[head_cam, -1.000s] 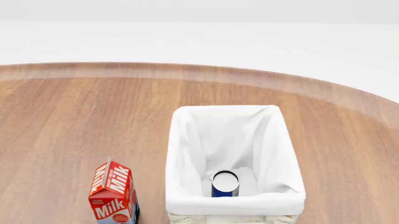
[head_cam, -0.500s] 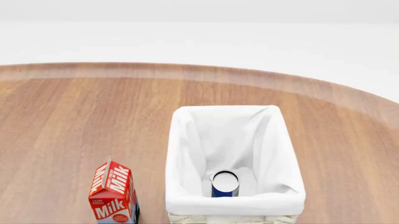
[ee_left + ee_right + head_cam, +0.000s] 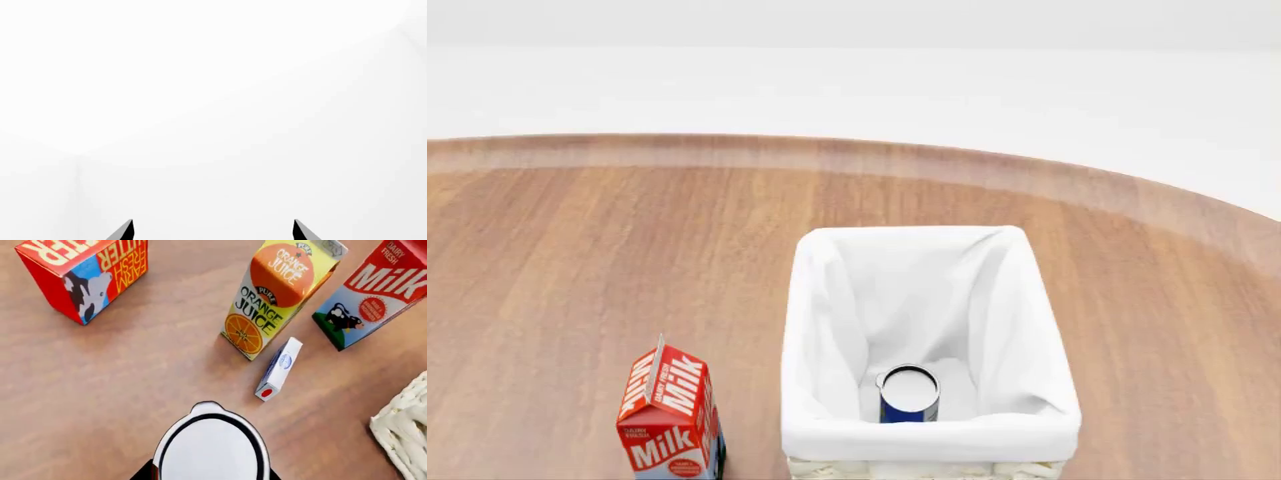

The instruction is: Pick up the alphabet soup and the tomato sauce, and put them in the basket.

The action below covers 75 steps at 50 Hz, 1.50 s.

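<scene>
The right gripper looks clamped on the tomato sauce (only its silver top shows). Carry it high over the basket rim, then let go beside the alphabet soup inside. The left gripper hangs apart, empty.

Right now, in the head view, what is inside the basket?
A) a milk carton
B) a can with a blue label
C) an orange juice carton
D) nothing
B: the alphabet soup, blue-labelled with a silvery top, stands upright inside the basket; the milk carton stands outside on the table.
</scene>
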{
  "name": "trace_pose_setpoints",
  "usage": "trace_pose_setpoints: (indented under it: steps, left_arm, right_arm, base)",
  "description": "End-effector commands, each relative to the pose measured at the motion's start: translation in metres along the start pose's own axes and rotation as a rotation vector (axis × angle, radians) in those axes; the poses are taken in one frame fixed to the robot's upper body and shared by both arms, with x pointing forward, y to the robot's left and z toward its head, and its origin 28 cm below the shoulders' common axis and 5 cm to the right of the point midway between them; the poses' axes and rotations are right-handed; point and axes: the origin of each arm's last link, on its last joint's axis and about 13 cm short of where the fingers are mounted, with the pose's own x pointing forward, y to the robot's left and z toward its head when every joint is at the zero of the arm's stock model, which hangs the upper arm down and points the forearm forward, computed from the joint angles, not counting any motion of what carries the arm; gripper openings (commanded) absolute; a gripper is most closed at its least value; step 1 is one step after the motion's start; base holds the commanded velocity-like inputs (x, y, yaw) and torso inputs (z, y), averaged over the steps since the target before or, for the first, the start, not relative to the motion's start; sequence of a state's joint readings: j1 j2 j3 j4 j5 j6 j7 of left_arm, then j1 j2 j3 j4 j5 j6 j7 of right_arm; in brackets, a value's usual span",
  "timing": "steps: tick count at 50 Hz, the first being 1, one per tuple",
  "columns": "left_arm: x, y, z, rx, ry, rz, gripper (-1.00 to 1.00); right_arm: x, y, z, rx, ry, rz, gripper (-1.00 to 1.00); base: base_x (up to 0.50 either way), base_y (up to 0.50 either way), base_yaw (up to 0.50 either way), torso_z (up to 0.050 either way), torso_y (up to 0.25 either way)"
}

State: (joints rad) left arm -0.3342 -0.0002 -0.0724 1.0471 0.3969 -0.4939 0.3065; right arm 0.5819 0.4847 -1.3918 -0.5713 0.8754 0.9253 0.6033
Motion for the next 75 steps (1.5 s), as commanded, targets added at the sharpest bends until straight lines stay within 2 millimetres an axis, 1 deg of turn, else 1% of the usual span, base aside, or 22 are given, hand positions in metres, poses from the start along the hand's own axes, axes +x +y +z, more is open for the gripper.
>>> trace_pose_setpoints:
  steps: [1,2,8,9,12,13,16,18,19,20,21,26,28,30,33,38,40,44,50,59,68,75]
  left_arm:
    - [0.003,0.000,0.001,0.001,-0.004,-0.003,1.00]
    - [0.004,0.000,0.001,0.001,-0.004,-0.003,1.00]
    - [0.005,0.000,0.002,0.001,-0.006,-0.002,1.00]
    - [0.005,0.000,0.002,0.001,-0.005,-0.002,1.00]
    - [0.005,0.000,0.002,0.001,-0.006,-0.003,1.00]
    - [0.005,-0.001,0.002,0.002,-0.006,-0.005,1.00]
    - [0.005,0.000,0.002,0.002,-0.006,-0.004,1.00]
    - [0.005,-0.001,0.002,0.003,-0.005,-0.004,1.00]
    - [0.005,-0.001,0.002,0.003,-0.004,-0.004,1.00]
    - [0.005,-0.001,0.002,0.003,-0.004,-0.005,1.00]
    - [0.005,-0.001,0.002,0.003,-0.006,-0.006,1.00]
    - [0.006,-0.001,0.002,0.004,-0.008,-0.007,1.00]
    - [0.006,-0.001,0.002,0.004,-0.007,-0.007,1.00]
    - [0.005,-0.001,0.002,0.004,-0.005,-0.007,1.00]
    - [0.005,-0.002,0.002,0.003,-0.005,-0.008,1.00]
    - [0.006,-0.002,0.002,0.004,-0.006,-0.009,1.00]
    - [0.007,-0.002,0.003,0.004,-0.007,-0.009,1.00]
    - [0.007,-0.001,0.003,0.005,-0.008,-0.010,1.00]
    - [0.008,-0.001,0.003,0.004,-0.009,-0.010,1.00]
    - [0.009,-0.001,0.004,0.005,-0.011,-0.011,1.00]
    - [0.009,-0.002,0.003,0.007,-0.008,-0.013,1.00]
    - [0.008,-0.003,0.003,0.006,-0.007,-0.017,1.00]
  right_arm:
    - [-0.028,-0.016,0.021,-0.048,-0.079,-0.049,-1.00]
    - [-0.027,-0.017,0.020,-0.051,-0.083,-0.056,-1.00]
    - [-0.038,-0.026,0.032,-0.052,-0.104,-0.080,-1.00]
    - [-0.036,-0.027,0.030,-0.051,-0.112,-0.083,-1.00]
    - [-0.045,-0.033,0.040,-0.048,-0.137,-0.101,-1.00]
    - [-0.042,-0.032,0.037,-0.046,-0.137,-0.101,-1.00]
    - [-0.047,-0.038,0.043,-0.043,-0.156,-0.120,-1.00]
    - [-0.055,-0.044,0.051,-0.040,-0.173,-0.135,-1.00]
    - [-0.054,-0.044,0.050,-0.039,-0.179,-0.141,-1.00]
    - [-0.060,-0.049,0.056,-0.036,-0.196,-0.157,-1.00]
    - [-0.060,-0.050,0.056,-0.037,-0.202,-0.162,-1.00]
    - [-0.077,-0.063,0.077,-0.040,-0.264,-0.200,-1.00]
    - [-0.078,-0.065,0.077,-0.040,-0.282,-0.212,-1.00]
    - [-0.088,-0.070,0.087,-0.039,-0.294,-0.224,-1.00]
    - [-0.090,-0.072,0.088,-0.041,-0.310,-0.240,-1.00]
    - [-0.102,-0.081,0.099,-0.041,-0.347,-0.278,-1.00]
    - [-0.104,-0.086,0.101,-0.037,-0.364,-0.302,-1.00]
    - [-0.116,-0.101,0.115,-0.020,-0.386,-0.342,-1.00]
    - [-0.125,-0.116,0.122,-0.002,-0.406,-0.394,-1.00]
    - [-0.122,-0.140,0.124,0.025,-0.391,-0.469,-1.00]
    - [-0.108,-0.178,0.129,0.104,-0.371,-0.555,-1.00]
    - [-0.096,-0.201,0.135,0.128,-0.344,-0.595,-1.00]
  base:
    - [0.00,0.00,0.00,0.000,0.000]
    - [0.00,0.00,0.00,0.000,0.000]
    - [0.00,0.00,0.00,0.000,0.000]
    - [0.00,0.00,0.00,0.000,0.000]
    - [0.00,0.00,0.00,0.000,0.000]
    - [0.00,0.00,0.00,0.000,0.000]
    - [0.00,0.00,0.00,0.000,0.000]
    - [0.00,0.00,0.00,0.000,0.000]
    - [0.00,0.00,0.00,0.000,0.000]
    - [0.00,0.00,0.00,0.000,0.000]
    - [0.00,0.00,0.00,0.000,0.000]
    - [0.00,0.00,0.00,0.000,0.000]
    - [0.00,0.00,0.00,0.000,0.000]
    - [0.00,0.00,0.00,0.000,0.000]
    - [0.00,0.00,0.00,0.000,0.000]
    - [0.00,0.00,0.00,0.000,0.000]
    - [0.00,0.00,0.00,0.000,0.000]
    - [0.00,0.00,0.00,0.000,0.000]
    - [0.00,0.00,0.00,0.000,0.000]
    - [0.00,0.00,0.00,0.000,0.000]
    - [0.00,0.00,0.00,0.000,0.000]
    - [0.00,0.00,0.00,0.000,0.000]
